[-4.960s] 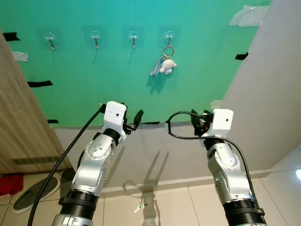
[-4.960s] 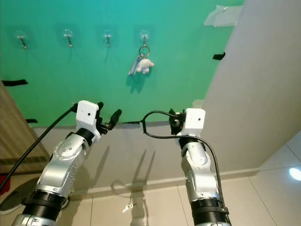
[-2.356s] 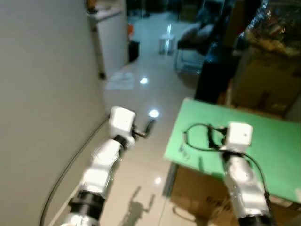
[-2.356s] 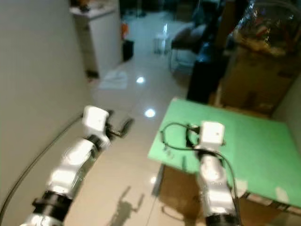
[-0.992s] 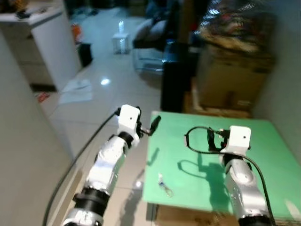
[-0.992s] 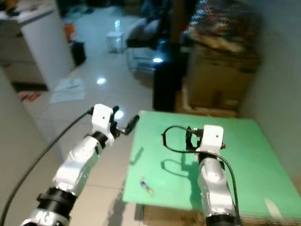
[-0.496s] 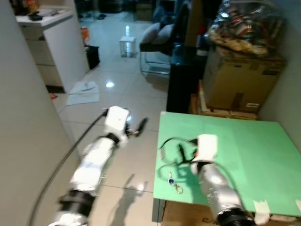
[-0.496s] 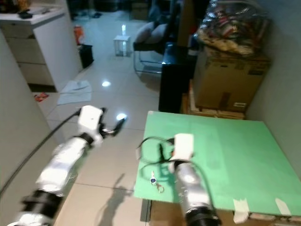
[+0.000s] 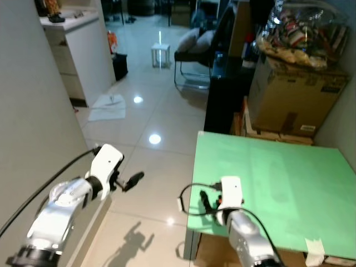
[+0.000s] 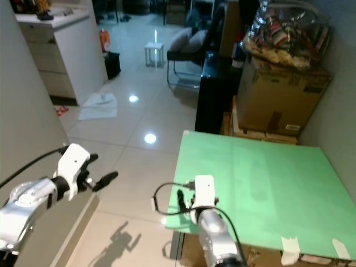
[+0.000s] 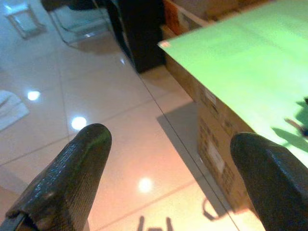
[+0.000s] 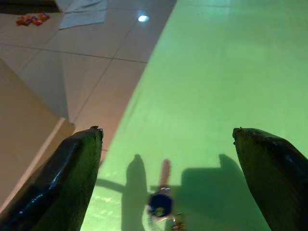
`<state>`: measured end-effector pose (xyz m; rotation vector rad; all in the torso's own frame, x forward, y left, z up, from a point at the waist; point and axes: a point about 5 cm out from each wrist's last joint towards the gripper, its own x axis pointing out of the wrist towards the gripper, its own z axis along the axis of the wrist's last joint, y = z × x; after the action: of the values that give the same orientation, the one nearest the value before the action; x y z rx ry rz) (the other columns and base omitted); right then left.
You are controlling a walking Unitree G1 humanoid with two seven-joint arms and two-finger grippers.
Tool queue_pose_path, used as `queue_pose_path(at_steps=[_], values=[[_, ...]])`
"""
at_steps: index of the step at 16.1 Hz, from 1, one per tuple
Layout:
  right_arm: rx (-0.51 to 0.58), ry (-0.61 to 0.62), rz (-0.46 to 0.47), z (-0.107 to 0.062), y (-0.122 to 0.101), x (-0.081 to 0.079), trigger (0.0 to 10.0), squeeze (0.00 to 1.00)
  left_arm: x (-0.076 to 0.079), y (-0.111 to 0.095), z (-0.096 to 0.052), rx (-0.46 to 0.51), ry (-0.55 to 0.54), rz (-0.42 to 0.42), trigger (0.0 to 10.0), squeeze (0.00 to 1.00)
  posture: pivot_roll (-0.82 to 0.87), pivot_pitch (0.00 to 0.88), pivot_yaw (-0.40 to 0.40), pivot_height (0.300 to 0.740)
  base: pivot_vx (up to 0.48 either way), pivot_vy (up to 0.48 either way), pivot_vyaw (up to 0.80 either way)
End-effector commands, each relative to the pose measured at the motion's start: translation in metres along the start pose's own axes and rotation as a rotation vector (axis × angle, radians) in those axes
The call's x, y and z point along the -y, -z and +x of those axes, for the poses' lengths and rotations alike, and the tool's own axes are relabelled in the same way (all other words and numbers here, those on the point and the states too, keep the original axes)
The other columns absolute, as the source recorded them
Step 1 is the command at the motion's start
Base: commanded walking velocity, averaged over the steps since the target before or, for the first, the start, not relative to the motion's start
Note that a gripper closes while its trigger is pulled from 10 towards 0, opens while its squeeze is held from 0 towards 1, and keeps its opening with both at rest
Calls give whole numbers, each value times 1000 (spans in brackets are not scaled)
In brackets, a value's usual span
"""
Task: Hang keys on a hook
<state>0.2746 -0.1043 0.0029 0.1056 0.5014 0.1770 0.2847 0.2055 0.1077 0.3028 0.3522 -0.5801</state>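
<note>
Reaching for the keys (image 12: 161,204) is the step we are judging to be in hand, and doing it well means lowering our right gripper (image 12: 166,159) straight onto them, centring the bunch between the two fingers before closing, and keeping the pads low enough to catch the flat metal without scraping the green bench (image 9: 278,183). The keys are lying flat on the bench close to its near edge, directly beneath our right gripper. They are looking like a small bunch: a round dark blue head, a pale shaft pointing away from it, and a hint of ring or clasp beside it, too small to read further. Our right jaws are standing spread wide above the keys, touching nothing. Farther from the keys, our left gripper (image 11: 168,159) is hanging over the tiled floor (image 9: 144,139) beside the bench, its jaws spread too and empty.
</note>
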Motion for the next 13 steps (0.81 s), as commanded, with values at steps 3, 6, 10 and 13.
queue_pose_path(at_steps=[3,6,10,13], values=[[-15,-32,20,2,-1,-7,10000,1000,7,-6,-4,-36,103,15,10000,0,51,0,29,740,0,0,0],[-69,-12,41,1,7,-6,10000,1000,15,-9,-5,-57,171,6,10000,0,48,0,31,740,0,0,0],[-137,-19,64,-1,20,-5,10000,1000,21,-10,-3,-60,187,18,10000,0,43,2,31,740,0,0,0],[-153,-28,64,0,22,-8,10000,1000,19,-12,-4,-54,167,21,10000,0,49,16,38,740,0,0,0]])
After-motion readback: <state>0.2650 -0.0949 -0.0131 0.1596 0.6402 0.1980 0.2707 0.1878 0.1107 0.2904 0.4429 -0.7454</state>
